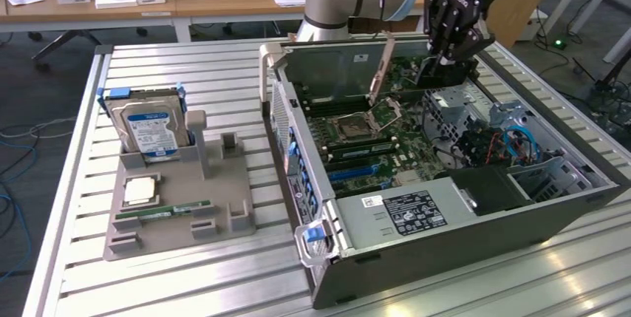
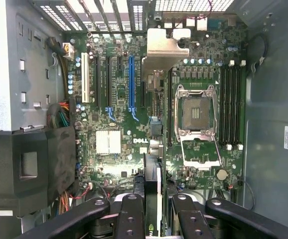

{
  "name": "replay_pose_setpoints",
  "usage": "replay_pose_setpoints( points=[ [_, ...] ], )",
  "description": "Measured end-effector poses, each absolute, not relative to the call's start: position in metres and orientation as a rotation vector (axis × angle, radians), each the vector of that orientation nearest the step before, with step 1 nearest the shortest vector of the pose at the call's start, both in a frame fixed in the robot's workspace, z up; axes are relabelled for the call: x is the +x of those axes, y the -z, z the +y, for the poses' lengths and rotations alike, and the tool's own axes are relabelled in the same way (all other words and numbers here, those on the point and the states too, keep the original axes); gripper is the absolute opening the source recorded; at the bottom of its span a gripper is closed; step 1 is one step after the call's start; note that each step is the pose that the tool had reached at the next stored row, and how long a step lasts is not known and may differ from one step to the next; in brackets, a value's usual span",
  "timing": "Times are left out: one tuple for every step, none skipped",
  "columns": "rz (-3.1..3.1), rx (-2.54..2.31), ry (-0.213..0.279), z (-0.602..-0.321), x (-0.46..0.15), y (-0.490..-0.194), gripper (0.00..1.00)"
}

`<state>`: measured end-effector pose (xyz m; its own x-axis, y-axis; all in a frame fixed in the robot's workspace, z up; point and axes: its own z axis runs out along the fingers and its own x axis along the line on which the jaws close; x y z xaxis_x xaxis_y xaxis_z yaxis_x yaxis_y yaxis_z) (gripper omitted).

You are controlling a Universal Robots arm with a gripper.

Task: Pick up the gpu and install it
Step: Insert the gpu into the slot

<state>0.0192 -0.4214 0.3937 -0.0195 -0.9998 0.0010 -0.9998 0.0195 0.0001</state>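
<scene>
The gpu (image 1: 441,75), a thin dark card, hangs over the open computer case (image 1: 414,258) at its far side. My gripper (image 1: 451,51) is shut on the card from above. In the wrist view the gpu (image 2: 153,184) shows edge-on between my fingers (image 2: 130,216), and my gripper (image 2: 156,216) holds it above the green motherboard (image 2: 119,164). The card's pale metal bracket (image 2: 163,49) points toward the slotted rear wall. It hovers between the blue expansion slot (image 2: 131,82) and the CPU socket (image 2: 198,112).
A grey holder (image 1: 173,221) on the exterior view's left carries a silver hard drive (image 1: 150,131), a square chip (image 1: 138,190) and a green memory stick (image 1: 162,212). The power supply (image 1: 414,210) and cable bundles (image 1: 507,143) fill the case's near and right parts.
</scene>
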Motion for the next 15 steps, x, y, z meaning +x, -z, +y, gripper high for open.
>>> replay_pose_setpoints(
  points=[
    [-2.243, 2.199, -0.001, -0.4214, 0.0191, -0.3937, 0.26],
    [-2.243, 2.199, -0.001, -0.4214, 0.0187, -0.3936, 0.26],
    [-2.243, 2.199, -0.001, -0.4213, 0.0182, -0.3935, 0.26],
    [-2.243, 2.199, -0.001, -0.4213, 0.0176, -0.3934, 0.26],
    [-2.243, 2.199, -0.001, -0.4212, 0.0169, -0.3934, 0.26],
    [-2.243, 2.199, -0.001, -0.4212, 0.0162, -0.3934, 0.26],
    [-2.243, 2.199, -0.001, -0.4212, 0.0158, -0.3934, 0.26],
    [-2.243, 2.199, -0.001, -0.4211, 0.0155, -0.3934, 0.26],
    [-2.243, 2.199, -0.001, -0.4211, 0.0153, -0.3933, 0.26],
    [-2.242, 2.199, -0.001, -0.4210, 0.0151, -0.3933, 0.26],
    [-2.243, 2.199, -0.001, -0.4210, 0.0149, -0.3933, 0.26],
    [-2.243, 2.199, -0.001, -0.4210, 0.0146, -0.3933, 0.26],
    [-2.243, 2.199, -0.001, -0.4209, 0.0144, -0.3933, 0.26],
    [-2.243, 2.199, -0.001, -0.4209, 0.0142, -0.3932, 0.26],
    [-2.243, 2.199, -0.001, -0.4209, 0.0140, -0.3932, 0.26]
  ],
)
